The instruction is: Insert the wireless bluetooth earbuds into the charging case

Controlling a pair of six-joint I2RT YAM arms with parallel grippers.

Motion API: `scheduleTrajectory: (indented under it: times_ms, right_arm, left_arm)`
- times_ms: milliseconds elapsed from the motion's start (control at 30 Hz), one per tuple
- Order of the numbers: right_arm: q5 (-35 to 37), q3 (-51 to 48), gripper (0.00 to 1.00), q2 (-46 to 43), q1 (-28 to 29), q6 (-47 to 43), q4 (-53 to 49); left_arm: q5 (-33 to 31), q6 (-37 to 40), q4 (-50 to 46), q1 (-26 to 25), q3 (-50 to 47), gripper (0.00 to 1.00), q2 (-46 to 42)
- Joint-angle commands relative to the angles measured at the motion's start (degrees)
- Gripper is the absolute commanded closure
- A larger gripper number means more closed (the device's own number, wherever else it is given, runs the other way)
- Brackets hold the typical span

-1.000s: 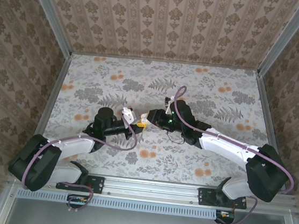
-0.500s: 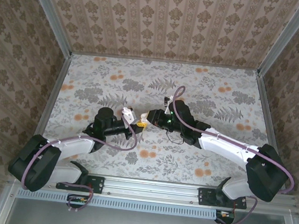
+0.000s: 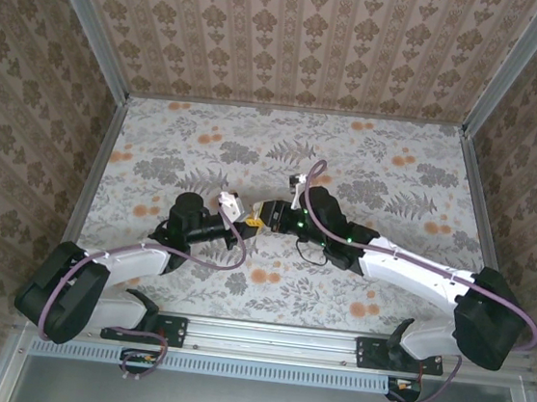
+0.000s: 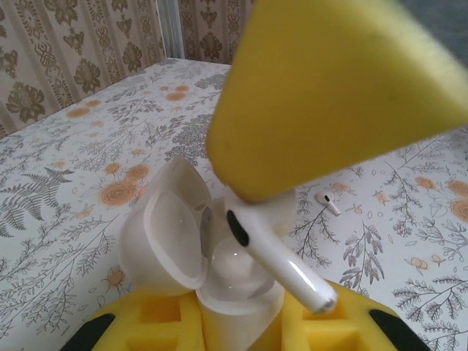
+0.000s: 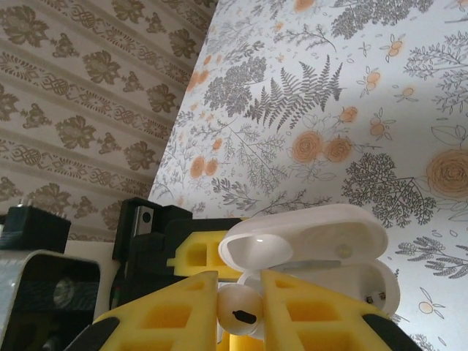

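My left gripper (image 4: 238, 325) is shut on the white charging case (image 4: 234, 292), whose lid (image 4: 164, 234) stands open to the left. My right gripper (image 5: 240, 313) is shut on a white earbud (image 5: 240, 308) and holds it right over the case's open mouth. The earbud (image 4: 281, 259) lies tilted, its stem slanting out over the case's rim. From the right wrist view the open case (image 5: 322, 241) sits just beyond the pinched bud. A second earbud (image 4: 328, 202) lies on the table behind. In the top view the two grippers meet (image 3: 252, 220) at mid-table.
The flowered tabletop (image 3: 369, 174) spreads around both arms. Patterned walls with metal frame rails (image 3: 110, 144) close it in at the left, right and back. The right arm's purple cable (image 3: 311, 182) loops above its wrist.
My right gripper has edged left with the earbud, closer over the case. The left arm has held the case nearly still.
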Motion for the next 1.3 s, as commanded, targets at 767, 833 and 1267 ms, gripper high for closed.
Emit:
scheduleTrajectory:
  times_ms: [767,833,1267]
  right_arm:
    - [9.8,-0.2,0.79,-0.6,2.5,-14.8,3.7]
    - [10.0,-0.2,0.79,-0.5,2.8,-15.4,3.8]
    - [14.6,-0.7,0.79,0.2,5.0,-19.2,4.8]
  left_arm:
    - [3.5,-6.6,3.7,-0.4,2.0,0.93,0.3]
    - [3.4,-7.1,4.0,-0.4,2.1,0.93,0.4]
    - [3.6,-10.0,5.2,-0.4,2.8,0.93,0.3]
